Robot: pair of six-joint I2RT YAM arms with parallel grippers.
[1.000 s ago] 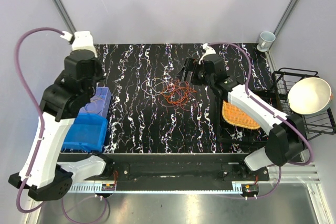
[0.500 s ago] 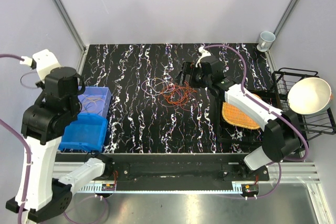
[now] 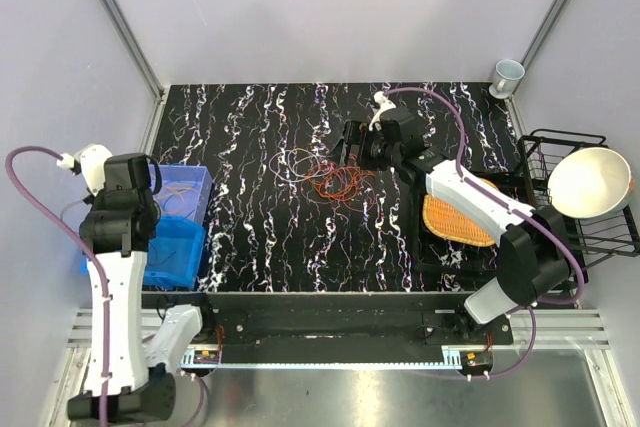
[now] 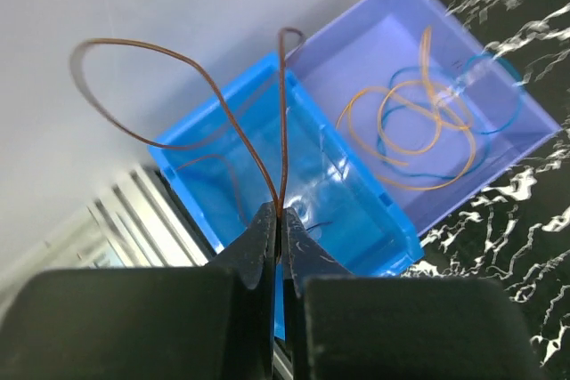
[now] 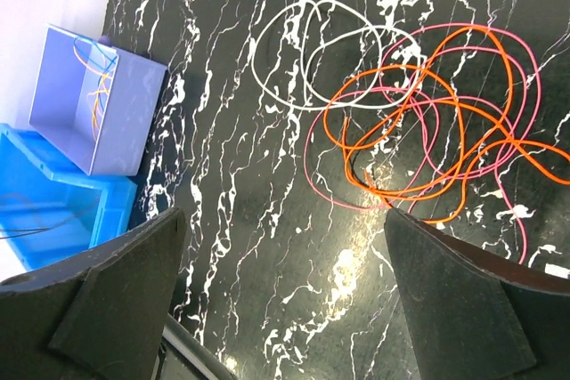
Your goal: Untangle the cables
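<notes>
Over the blue bin (image 4: 352, 211), the left tool (image 4: 278, 220) is pinching one brown cable (image 4: 223, 109), its jaws pressed together on the strand, which is arching up in two springy loops. Beside it, the lilac bin (image 4: 383, 51) is holding orange and blue cables (image 4: 419, 122) in loose coils. Out on the dark surface (image 5: 223, 202), the right tool (image 5: 285, 309) is hovering with its fingers spread wide, gripping nothing, above the tangle (image 5: 419, 122) of orange, pink and white loops.

These strands are looking very light and thin, limp enough to drape yet wiry enough to keep a curve. They are probably going to spring and slide when pulled, and a pinch that is not fully closing is likely to let one slip out. A white loop (image 5: 312, 60) is lying at the tangle's edge, overlapping the others only on one side. Its free outer arc is looking like the safest hold. Pulling from the crowded middle is risking dragging the whole bundle along.
</notes>
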